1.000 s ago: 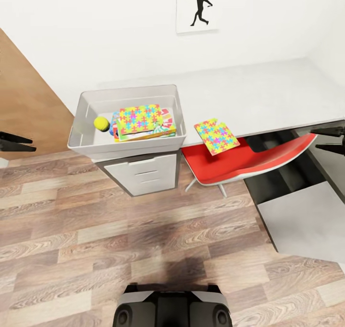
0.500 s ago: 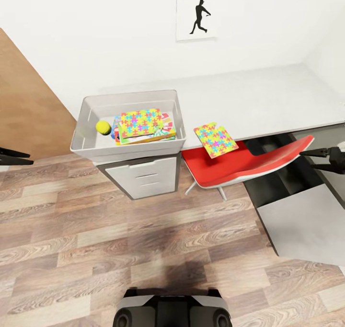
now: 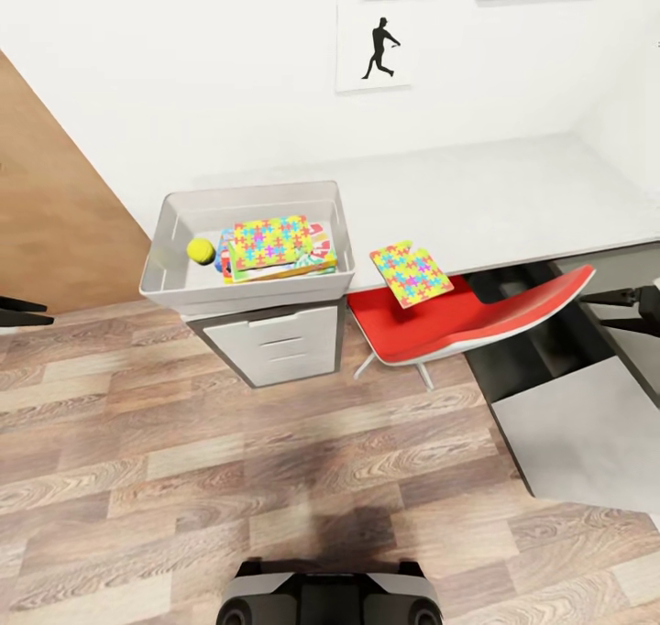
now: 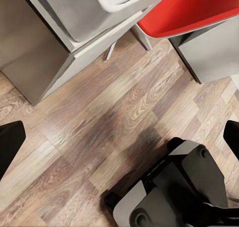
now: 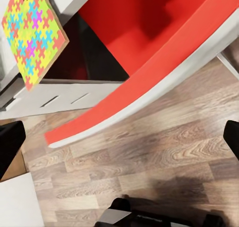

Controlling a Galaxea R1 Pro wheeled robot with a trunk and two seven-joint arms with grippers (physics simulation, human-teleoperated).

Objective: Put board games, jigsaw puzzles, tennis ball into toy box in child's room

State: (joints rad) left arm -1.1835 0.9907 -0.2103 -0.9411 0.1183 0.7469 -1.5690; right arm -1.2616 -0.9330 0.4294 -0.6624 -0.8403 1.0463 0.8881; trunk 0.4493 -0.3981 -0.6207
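Note:
The toy box (image 3: 154,272) stands on the left end of the table (image 3: 495,190). In it lie the tennis ball (image 3: 200,250), a jigsaw puzzle (image 3: 269,240) and, under that puzzle, colourful board games (image 3: 320,249). A second jigsaw puzzle (image 3: 411,273) (image 5: 32,35) lies on the table's front edge beside the box, partly overhanging the red chair. My left gripper (image 3: 20,312) (image 4: 119,139) hangs open over the floor, left of the box. Also open and empty, my right gripper (image 3: 632,311) (image 5: 119,137) is right of the chair.
A red chair (image 3: 458,318) (image 5: 149,47) is tucked under the table. White drawers (image 3: 275,341) stand below the toy box. A lower light-grey panel juts out at the right. A wooden panel (image 3: 55,222) is at the left, my base (image 3: 330,593) below.
The whole view has shifted: more wall pictures show at the top and the table sits lower. Both grippers are lower in the view. The toys have not moved.

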